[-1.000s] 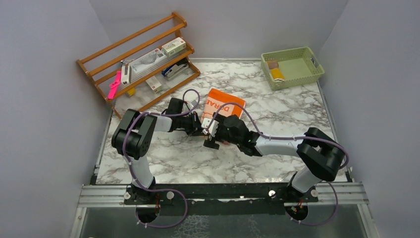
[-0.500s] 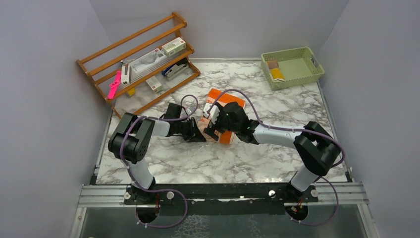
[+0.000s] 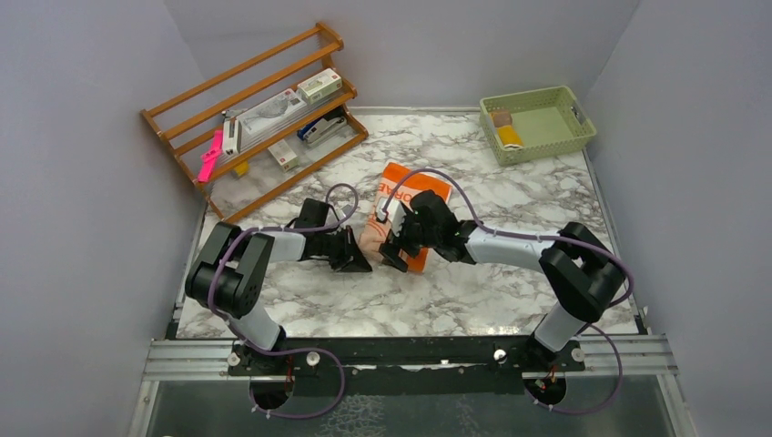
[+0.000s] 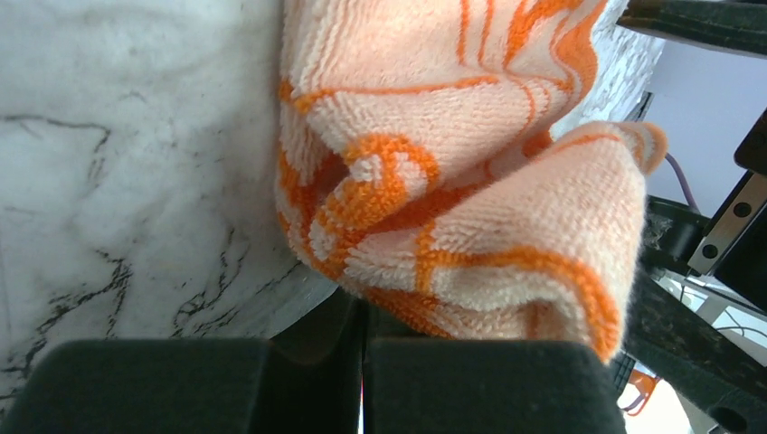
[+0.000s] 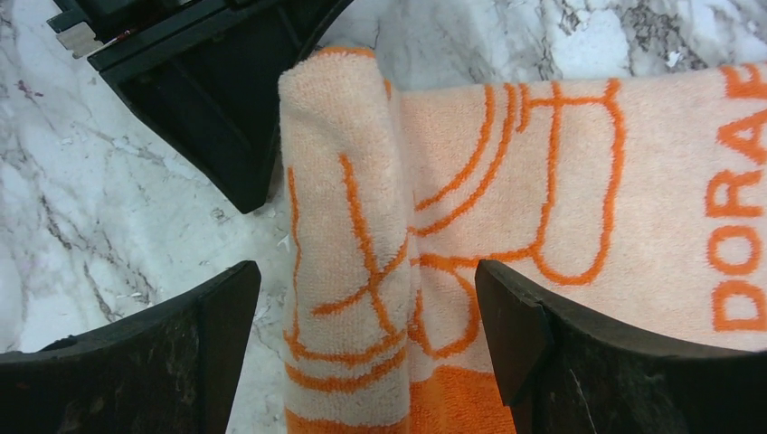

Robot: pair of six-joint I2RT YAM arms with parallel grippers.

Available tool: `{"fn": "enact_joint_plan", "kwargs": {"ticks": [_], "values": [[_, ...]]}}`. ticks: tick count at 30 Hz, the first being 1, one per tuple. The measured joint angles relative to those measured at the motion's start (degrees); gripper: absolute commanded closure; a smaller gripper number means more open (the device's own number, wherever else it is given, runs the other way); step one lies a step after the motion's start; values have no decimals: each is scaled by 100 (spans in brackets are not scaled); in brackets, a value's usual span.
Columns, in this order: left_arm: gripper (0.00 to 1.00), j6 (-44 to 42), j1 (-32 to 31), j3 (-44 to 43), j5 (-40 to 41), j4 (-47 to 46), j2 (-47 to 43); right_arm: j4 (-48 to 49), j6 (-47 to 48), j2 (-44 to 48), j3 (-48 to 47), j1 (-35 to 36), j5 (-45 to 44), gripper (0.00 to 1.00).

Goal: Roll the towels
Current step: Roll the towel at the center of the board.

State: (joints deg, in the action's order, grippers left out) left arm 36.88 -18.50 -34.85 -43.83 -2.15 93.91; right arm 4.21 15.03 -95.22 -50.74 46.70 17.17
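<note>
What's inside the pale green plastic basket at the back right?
The pale green plastic basket holds a small mustard-yellow bundle and a brownish bundle behind it, at its left end. Anything beneath them is hidden.

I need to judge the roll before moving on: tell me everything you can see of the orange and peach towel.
The towel is soft terry, pale peach with orange cartoon outlines, an orange band and the letters "DORAE". It lies on the marble table, one end turned over into a loose roll, the rest flat. The open right tool has a finger on either side of the roll. The shut left tool sits at the roll's end; contact is unclear.
</note>
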Motion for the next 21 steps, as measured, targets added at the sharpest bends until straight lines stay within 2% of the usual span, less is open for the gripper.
{"fn": "enact_joint_plan", "kwargs": {"ticks": [4,8,14,21], "values": [[100,-22,2,59,2,92,-17,-190,-68,-31,-33,-70,280,45],[100,-55,2,57,22,179,-107,-461,-151,-284,-273,-109,671,97],[100,-295,31,-168,61,763,-385,-778,-439,-553,-466,-348,1473,99],[100,-697,396,-669,-87,1370,-1036,-1427,-874,-1320,-1392,-1167,3233,99]]}}
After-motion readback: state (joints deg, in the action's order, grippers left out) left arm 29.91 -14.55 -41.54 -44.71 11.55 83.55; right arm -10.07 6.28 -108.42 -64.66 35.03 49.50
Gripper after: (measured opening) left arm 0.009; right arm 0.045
